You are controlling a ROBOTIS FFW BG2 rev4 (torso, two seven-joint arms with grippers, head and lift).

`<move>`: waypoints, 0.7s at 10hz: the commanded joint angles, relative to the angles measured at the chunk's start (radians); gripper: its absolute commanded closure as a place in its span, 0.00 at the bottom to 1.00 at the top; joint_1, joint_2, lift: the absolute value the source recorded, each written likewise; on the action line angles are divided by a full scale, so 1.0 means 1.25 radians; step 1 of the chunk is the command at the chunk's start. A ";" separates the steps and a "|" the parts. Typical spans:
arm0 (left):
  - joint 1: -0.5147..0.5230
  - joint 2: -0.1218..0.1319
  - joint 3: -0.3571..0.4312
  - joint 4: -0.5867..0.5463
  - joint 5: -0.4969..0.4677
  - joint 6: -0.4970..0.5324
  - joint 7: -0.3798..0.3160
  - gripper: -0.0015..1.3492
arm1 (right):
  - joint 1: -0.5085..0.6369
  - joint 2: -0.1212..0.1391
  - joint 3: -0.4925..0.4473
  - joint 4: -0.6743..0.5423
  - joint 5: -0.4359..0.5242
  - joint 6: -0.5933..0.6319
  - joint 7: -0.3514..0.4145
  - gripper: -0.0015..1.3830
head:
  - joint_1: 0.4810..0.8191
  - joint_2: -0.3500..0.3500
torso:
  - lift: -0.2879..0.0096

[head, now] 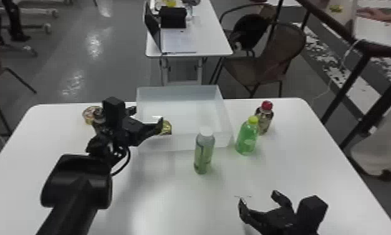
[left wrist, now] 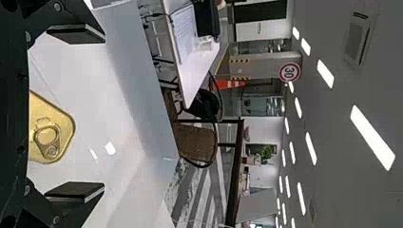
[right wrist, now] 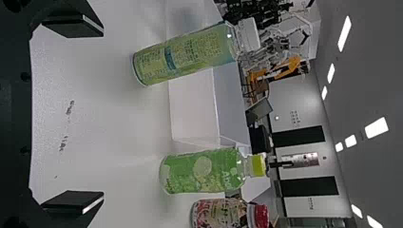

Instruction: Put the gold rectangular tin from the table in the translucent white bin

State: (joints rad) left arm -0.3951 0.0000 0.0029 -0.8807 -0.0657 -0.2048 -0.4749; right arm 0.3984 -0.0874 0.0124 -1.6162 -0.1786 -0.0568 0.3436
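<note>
My left gripper [head: 148, 120] is over the left part of the translucent white bin [head: 185, 142] in the head view, its fingers apart. The gold rectangular tin [head: 166, 127] lies inside the bin near its left front corner, just beyond one finger. In the left wrist view, the open left gripper [left wrist: 76, 114] has the gold tin [left wrist: 52, 130] below and between its fingers, with its pull-tab lid showing and neither finger touching it. My right gripper [head: 257, 201] is parked over the table's front right, open and empty; in its wrist view the right gripper [right wrist: 73, 114] spans bare white tabletop.
A bottle with a white cap [head: 204, 153] stands before the bin. To its right are a green bottle [head: 247, 139] and a red-capped bottle [head: 265, 117]. A round can [head: 91, 115] sits at the back left of the table [head: 48, 134], beside the left arm.
</note>
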 commanded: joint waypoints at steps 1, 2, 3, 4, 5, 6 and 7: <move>0.072 -0.002 0.022 -0.089 0.040 -0.002 0.004 0.14 | 0.000 -0.001 0.000 -0.004 0.000 0.000 0.000 0.06 | 0.63 0.43 | 0.77; 0.136 -0.002 0.043 -0.161 0.061 0.002 0.014 0.14 | 0.002 -0.001 -0.001 -0.005 0.002 0.000 0.000 0.06 | 0.63 0.43 | 0.77; 0.198 -0.002 0.063 -0.226 0.081 -0.002 0.026 0.14 | 0.002 -0.002 -0.003 -0.007 -0.001 0.000 0.000 0.06 | 0.63 0.45 | 0.77; 0.258 -0.002 0.082 -0.266 0.110 -0.015 0.040 0.14 | 0.000 -0.004 -0.003 -0.008 -0.002 0.000 0.000 0.06 | 0.63 0.48 | 0.77; 0.317 -0.002 0.106 -0.298 0.143 -0.034 0.051 0.14 | 0.000 -0.007 -0.003 -0.012 -0.001 0.001 0.000 0.06 | 0.63 0.51 | 0.77; 0.390 -0.002 0.130 -0.362 0.148 -0.029 0.084 0.14 | 0.000 -0.010 -0.003 -0.016 0.004 0.007 0.000 0.06 | 0.63 0.55 | 0.77; 0.465 -0.002 0.145 -0.423 0.164 -0.020 0.127 0.14 | 0.003 -0.010 -0.003 -0.019 0.005 0.009 -0.001 0.06 | 0.63 0.57 | 0.77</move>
State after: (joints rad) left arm 0.1268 0.0000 0.1712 -1.3614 0.1277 -0.2350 -0.3232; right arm 0.4001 -0.0993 0.0092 -1.6379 -0.1732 -0.0468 0.3424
